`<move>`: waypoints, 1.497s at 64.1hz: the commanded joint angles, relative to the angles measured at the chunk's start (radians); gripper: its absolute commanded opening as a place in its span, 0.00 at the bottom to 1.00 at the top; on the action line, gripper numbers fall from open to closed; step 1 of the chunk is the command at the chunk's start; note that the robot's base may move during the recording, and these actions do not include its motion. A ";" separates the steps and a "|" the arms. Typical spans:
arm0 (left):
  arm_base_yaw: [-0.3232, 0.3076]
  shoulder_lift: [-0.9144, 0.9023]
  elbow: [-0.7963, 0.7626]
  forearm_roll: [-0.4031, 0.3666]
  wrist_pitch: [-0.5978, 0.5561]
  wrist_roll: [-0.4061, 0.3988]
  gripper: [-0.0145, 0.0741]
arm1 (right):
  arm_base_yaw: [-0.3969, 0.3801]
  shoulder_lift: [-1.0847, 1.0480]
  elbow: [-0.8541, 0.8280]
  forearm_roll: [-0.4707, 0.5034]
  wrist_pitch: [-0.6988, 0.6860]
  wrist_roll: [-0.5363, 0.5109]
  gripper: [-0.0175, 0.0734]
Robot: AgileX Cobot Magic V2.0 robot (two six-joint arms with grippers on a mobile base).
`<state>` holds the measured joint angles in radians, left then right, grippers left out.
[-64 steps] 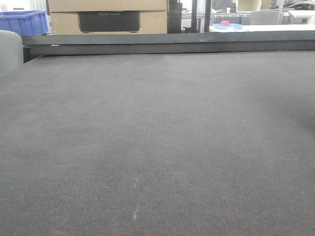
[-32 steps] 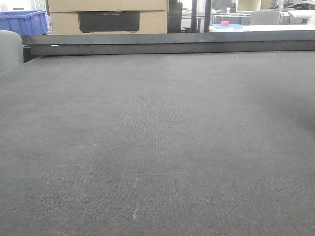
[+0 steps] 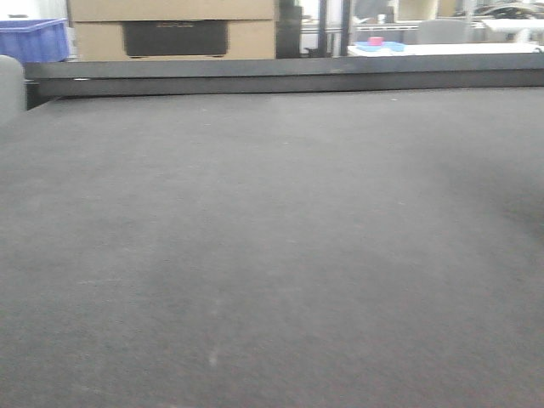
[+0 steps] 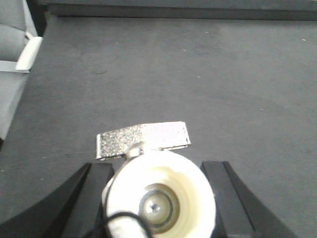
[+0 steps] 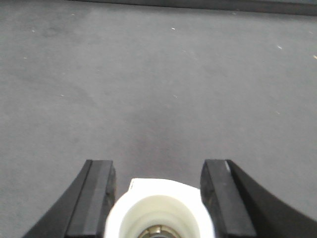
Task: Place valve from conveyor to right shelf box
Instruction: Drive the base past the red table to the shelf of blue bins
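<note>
Valve (image 4: 158,193) clamped in left gripper (image 4: 157,167), second valve (image 5: 158,208) clamped in right gripper (image 5: 157,166). Far cardboard box (image 3: 174,30) drifts toward 9 o'clock, blurred, so we're likely turning toward the shelf.

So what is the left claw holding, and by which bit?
A white valve with a silvery handle, seemingly clamped by its round body between the left gripper's fingers; the handle is left free.

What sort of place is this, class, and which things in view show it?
Probably a factory or warehouse work area. A wide dark grey conveyor belt with a black rail fills the front view, and a cardboard carton and a blue plastic crate stand behind it.
</note>
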<state>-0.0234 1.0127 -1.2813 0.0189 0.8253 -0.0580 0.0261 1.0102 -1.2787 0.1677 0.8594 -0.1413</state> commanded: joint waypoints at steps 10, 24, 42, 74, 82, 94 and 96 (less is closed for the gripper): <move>0.000 -0.008 -0.010 -0.006 -0.058 -0.006 0.04 | -0.003 -0.013 -0.010 -0.006 -0.060 -0.006 0.02; 0.000 -0.008 -0.010 -0.006 -0.058 -0.006 0.04 | -0.003 -0.013 -0.010 -0.006 -0.060 -0.006 0.02; 0.000 -0.008 -0.010 -0.006 -0.058 -0.006 0.04 | -0.003 -0.013 -0.010 -0.006 -0.060 -0.006 0.02; 0.000 -0.008 -0.010 -0.006 -0.058 -0.006 0.04 | -0.003 -0.013 -0.010 -0.006 -0.060 -0.006 0.02; 0.000 -0.008 -0.010 -0.006 -0.058 -0.006 0.04 | -0.003 -0.013 -0.010 -0.006 -0.060 -0.006 0.02; 0.000 -0.008 -0.010 -0.006 -0.058 -0.006 0.04 | -0.003 -0.013 -0.010 -0.006 -0.060 -0.006 0.02; 0.000 -0.008 -0.010 -0.006 -0.058 -0.006 0.04 | -0.003 -0.013 -0.010 -0.006 -0.060 -0.006 0.02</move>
<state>-0.0234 1.0127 -1.2813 0.0165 0.8247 -0.0580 0.0261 1.0102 -1.2787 0.1618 0.8594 -0.1413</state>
